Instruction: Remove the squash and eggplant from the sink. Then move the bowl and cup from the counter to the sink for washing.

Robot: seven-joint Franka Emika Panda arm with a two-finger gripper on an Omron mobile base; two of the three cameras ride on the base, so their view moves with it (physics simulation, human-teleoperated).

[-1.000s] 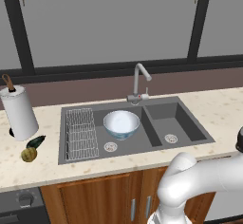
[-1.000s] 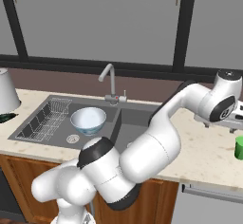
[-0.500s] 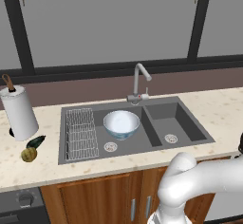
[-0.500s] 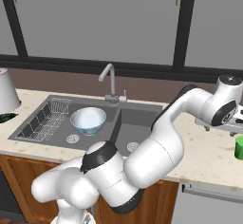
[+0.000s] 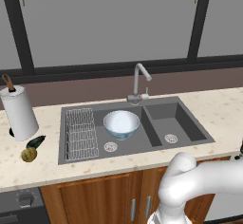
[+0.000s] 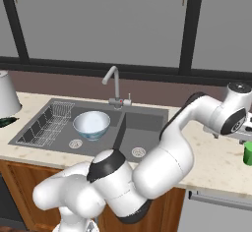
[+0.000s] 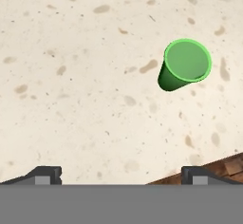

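Observation:
The green cup [image 7: 185, 65] stands upright on the beige counter [image 7: 71, 76], ahead and to the right of my gripper [image 7: 121, 175]. The jaws are open and wide apart with nothing between them, well above the stone. From the right base view the cup [image 6: 248, 153] sits at the far right edge, just below my wrist [image 6: 234, 122]. The bowl [image 5: 121, 124] rests in the left basin of the sink [image 5: 182, 123]. The squash [image 5: 29, 154] and the eggplant [image 5: 36, 141] lie side by side on the counter left of the sink.
A paper towel roll [image 5: 19, 113] stands behind the vegetables. A wire rack [image 5: 79, 133] lies in the sink's left end and the faucet [image 5: 140, 80] rises behind the divider. The counter's front edge runs close to the cup.
My arm has swung further right, so the elbow has nearly left the left base view and the wrist sits closer over the cup. The bowl, vegetables and cup have not moved.

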